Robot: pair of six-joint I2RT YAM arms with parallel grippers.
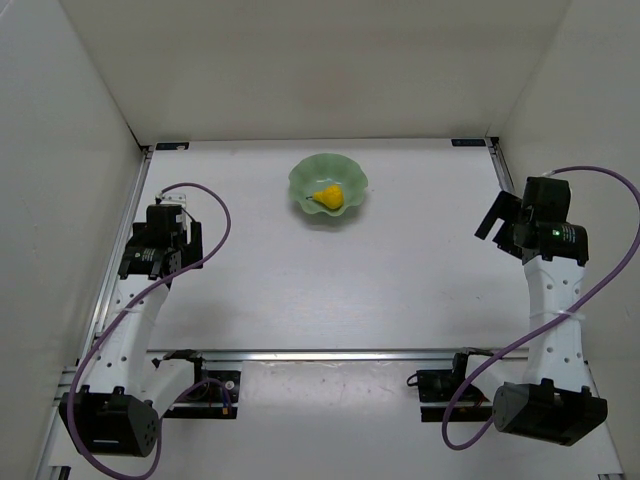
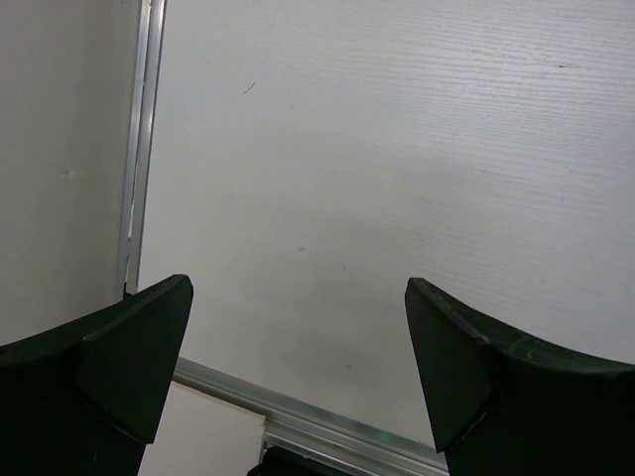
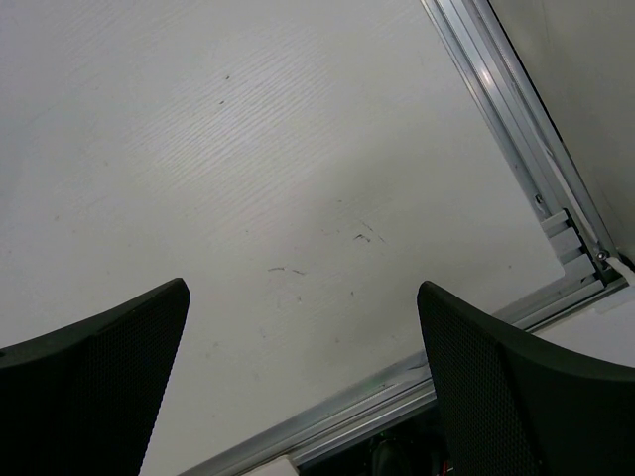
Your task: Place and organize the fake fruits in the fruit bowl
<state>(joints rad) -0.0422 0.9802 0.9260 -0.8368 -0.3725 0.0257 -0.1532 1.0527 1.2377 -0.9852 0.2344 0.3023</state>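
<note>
A white wood-grain tabletop (image 1: pixel 300 290) fills the middle of the top view. Plain pale walls box it in, and a silver aluminium rail (image 1: pixel 330 353) crosses the lower part of the frame. The white-and-black left arm (image 1: pixel 135 310) rises at lower left and the matching right arm (image 1: pixel 550 300) at lower right. Both are folded out toward the sides, well apart from the fruit, which I judge to be a rest pose that keeps them off the bowl. The left gripper (image 2: pixel 298 297) has its dark fingers (image 2: pixel 119 347) spread wide over bare table with nothing between them. The right gripper (image 3: pixel 303 297) is likewise fully parted and empty. In the upper centre sits the pale mint-green round bowl with a wavy scalloped rim (image 1: pixel 297 180). Inside it, near its middle, lies the small yellow plastic pear (image 1: pixel 328 196), so the placing looks done.
</note>
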